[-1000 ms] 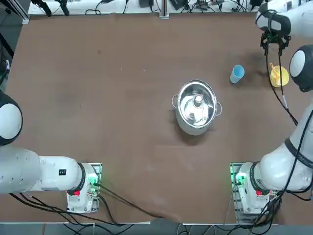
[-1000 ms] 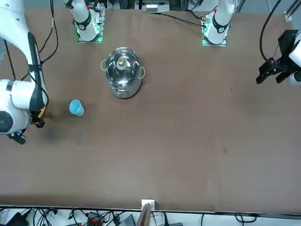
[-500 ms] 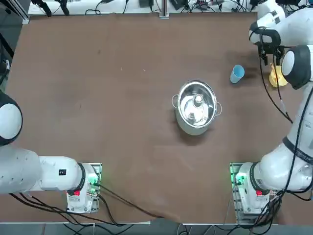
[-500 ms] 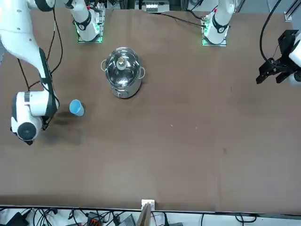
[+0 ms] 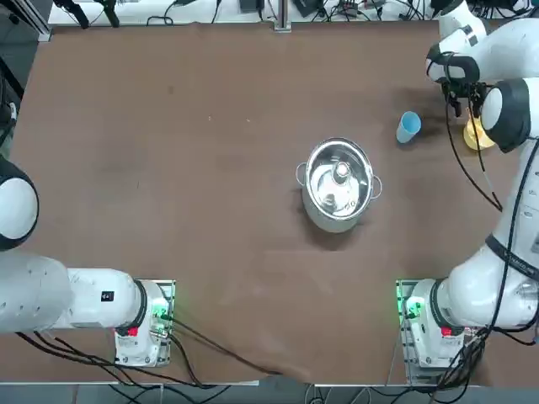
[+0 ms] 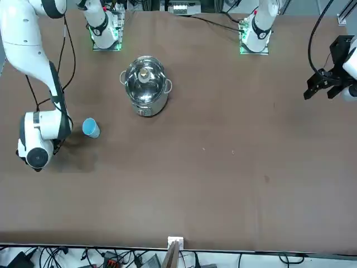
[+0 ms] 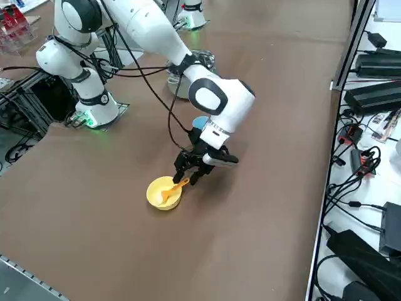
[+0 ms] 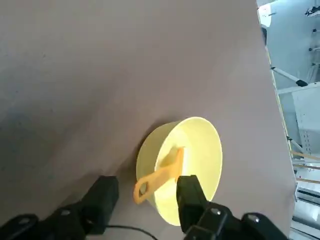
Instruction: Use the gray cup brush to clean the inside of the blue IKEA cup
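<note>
The blue IKEA cup (image 5: 408, 127) stands upright right of the pot, also seen in the front view (image 6: 90, 128). The gray cup brush (image 7: 176, 187) has an orange handle and lies in the yellow bowl (image 7: 163, 194), with its handle end poking over the rim. My right gripper (image 7: 187, 177) is low at that rim, on the cup's side of the bowl. In the right wrist view the gripper (image 8: 146, 197) is open. Its black fingers (image 8: 102, 197) straddle the looped end of the brush handle (image 8: 159, 176) with a gap on each side. The brush head lies inside the bowl (image 8: 200, 150).
A steel pot (image 5: 338, 183) with a lid stands mid-table, well clear of the cup. The yellow bowl (image 5: 477, 133) sits close to the table's right edge. Cables and equipment lie beyond the far edge.
The right arm has swung its wrist round and brought the hand down to the bowl's rim, fingers now either side of the handle end. Cup, bowl and pot have not moved.
</note>
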`<state>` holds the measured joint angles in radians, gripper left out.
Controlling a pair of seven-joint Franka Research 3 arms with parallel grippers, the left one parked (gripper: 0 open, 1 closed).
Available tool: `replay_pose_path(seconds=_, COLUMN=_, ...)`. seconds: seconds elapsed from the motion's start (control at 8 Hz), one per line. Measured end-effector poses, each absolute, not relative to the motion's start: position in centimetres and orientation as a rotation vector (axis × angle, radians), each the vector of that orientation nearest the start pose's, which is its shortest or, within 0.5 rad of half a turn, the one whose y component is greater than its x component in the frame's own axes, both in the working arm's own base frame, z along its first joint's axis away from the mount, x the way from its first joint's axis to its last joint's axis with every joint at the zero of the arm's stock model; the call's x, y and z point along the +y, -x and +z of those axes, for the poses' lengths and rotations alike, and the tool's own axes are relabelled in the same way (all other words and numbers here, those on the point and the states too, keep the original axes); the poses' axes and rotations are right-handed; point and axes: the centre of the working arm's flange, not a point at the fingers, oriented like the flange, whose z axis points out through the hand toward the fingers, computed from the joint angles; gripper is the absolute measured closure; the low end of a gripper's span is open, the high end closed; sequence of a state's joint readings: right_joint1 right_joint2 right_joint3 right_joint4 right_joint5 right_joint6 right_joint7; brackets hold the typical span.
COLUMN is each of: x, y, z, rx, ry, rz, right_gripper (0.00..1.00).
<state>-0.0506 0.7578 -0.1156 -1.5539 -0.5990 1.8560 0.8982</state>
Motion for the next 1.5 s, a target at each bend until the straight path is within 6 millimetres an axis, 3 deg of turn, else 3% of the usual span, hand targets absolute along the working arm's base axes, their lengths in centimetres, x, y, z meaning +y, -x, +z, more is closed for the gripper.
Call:
replay_pose_path(seconds=0.25, x=-14.45, y=-64.53, z=18.75, rx=-0.89, ry=-2.225, rz=-0.23, right_gripper=0.32)
replay_pose_path(seconds=1.25, x=-14.76, y=-64.42, z=18.48, rx=-0.91, ry=-2.197, rz=-0.245, right_gripper=0.64)
replay_pose_path(seconds=1.38, x=-14.8, y=-64.35, z=18.52, rx=-0.911, ry=-2.191, rz=-0.252, right_gripper=0.69)
replay_pose_path(seconds=1.5, x=-14.85, y=-64.4, z=18.68, rx=-0.914, ry=-2.187, rz=-0.253, right_gripper=0.81)
